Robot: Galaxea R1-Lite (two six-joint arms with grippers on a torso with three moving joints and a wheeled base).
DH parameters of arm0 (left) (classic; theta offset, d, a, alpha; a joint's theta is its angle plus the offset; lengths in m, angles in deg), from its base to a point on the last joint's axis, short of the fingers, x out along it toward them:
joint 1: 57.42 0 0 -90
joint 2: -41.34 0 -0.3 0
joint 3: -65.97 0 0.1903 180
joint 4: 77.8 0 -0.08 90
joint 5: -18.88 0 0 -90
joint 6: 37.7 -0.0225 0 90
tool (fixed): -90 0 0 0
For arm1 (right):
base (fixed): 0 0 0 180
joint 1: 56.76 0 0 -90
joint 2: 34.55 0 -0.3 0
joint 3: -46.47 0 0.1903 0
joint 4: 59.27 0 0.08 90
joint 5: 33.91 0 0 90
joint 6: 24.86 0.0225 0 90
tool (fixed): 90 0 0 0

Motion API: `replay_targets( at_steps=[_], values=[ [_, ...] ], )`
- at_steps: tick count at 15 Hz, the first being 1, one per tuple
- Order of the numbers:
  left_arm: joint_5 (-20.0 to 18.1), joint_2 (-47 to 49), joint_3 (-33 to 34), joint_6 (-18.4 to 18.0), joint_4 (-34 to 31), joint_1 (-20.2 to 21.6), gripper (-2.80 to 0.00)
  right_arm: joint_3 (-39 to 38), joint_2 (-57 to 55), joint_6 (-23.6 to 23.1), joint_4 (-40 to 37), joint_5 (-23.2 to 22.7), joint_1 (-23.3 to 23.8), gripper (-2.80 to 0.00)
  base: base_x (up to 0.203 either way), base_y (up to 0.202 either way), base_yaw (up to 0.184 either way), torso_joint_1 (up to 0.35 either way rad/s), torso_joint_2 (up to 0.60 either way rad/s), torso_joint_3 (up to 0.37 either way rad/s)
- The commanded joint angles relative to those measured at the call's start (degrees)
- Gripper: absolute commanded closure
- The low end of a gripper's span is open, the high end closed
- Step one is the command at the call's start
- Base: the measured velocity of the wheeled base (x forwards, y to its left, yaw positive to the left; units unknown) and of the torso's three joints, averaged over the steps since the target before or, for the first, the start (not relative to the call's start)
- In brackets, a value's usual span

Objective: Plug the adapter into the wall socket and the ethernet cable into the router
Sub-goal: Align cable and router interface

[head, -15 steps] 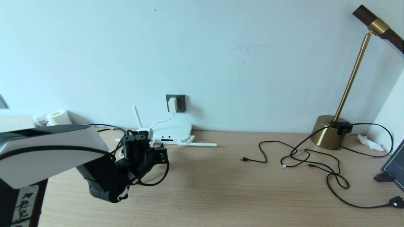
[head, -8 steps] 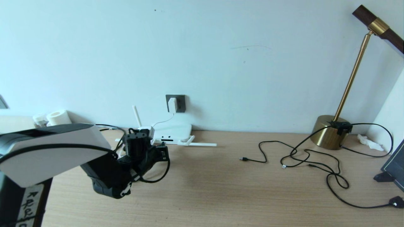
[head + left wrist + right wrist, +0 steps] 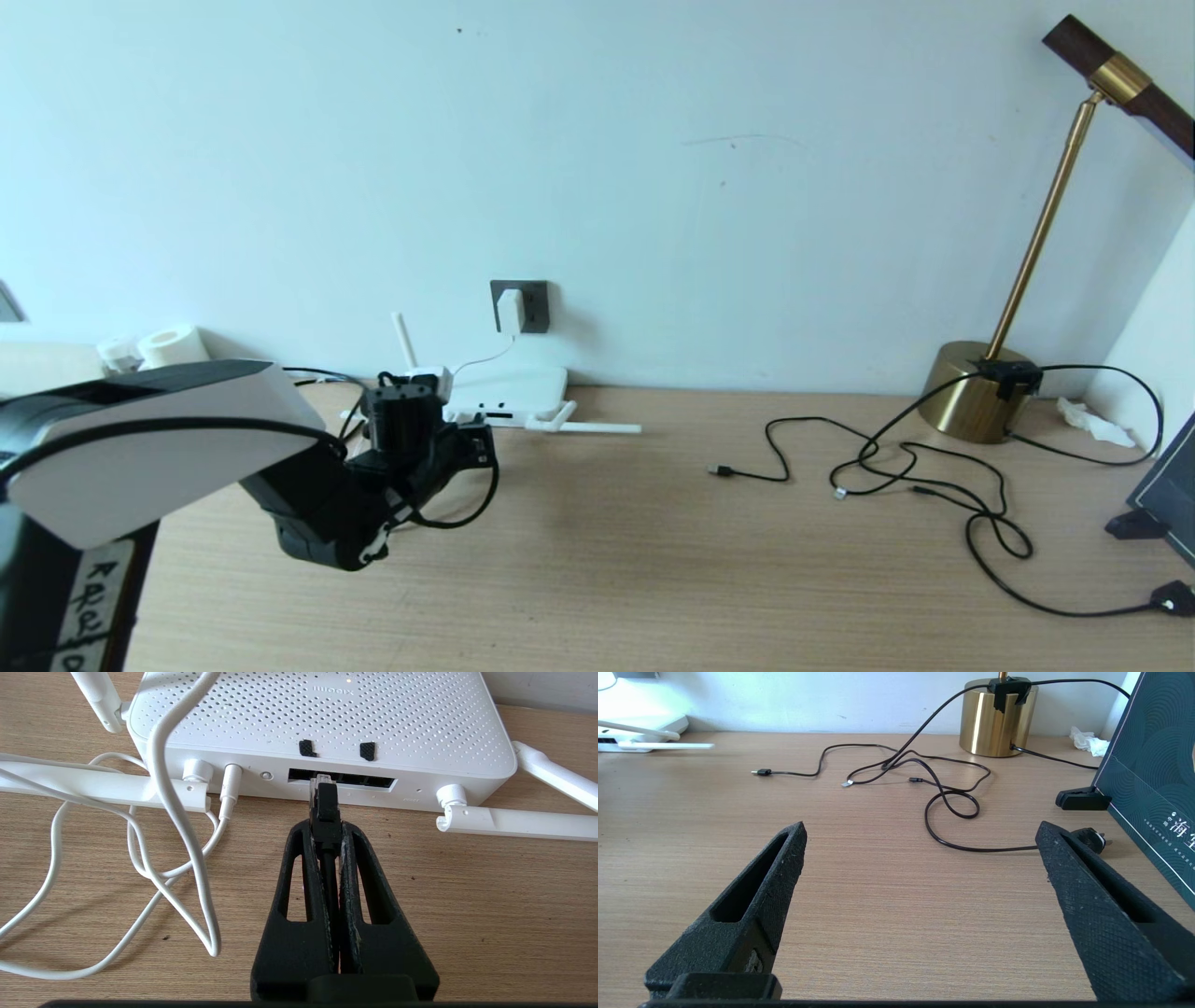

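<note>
Router top (image 3: 322,714): a faint embossed brand word sits just behind the two small black clips on the perforated lid; it appears upside down and its letters cannot be made out with certainty.
Dark teal box (image 3: 1153,779): pale Chinese characters are printed near the box's lower edge, only partly in view and not readable in full.
Left arm label (image 3: 89,607): a white strip on the arm carries black handwritten marks, illegible.

Left pincer (image 3: 327,830) clamped shut, reaching forward; right pincer (image 3: 920,835) spread wide.
</note>
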Motion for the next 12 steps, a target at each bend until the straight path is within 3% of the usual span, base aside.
replay_targets(
  at_steps=[1, 12],
  values=[
    [0.0, 0.2, -0.1, 0.0, 0.4, 0.1, 0.00, -0.6, 0.0, 0.0, 0.0, 0.0, 0.0, -2.80, 0.000, 0.000, 0.000, 0.000, 0.00, 0.000],
    [0.0, 1.6, -1.8, 0.0, -0.3, 0.7, 0.00, -0.6, 0.0, 0.0, 0.0, 0.0, 0.0, -2.80, 0.000, 0.000, 0.000, 0.000, 0.00, 0.000]
  ],
)
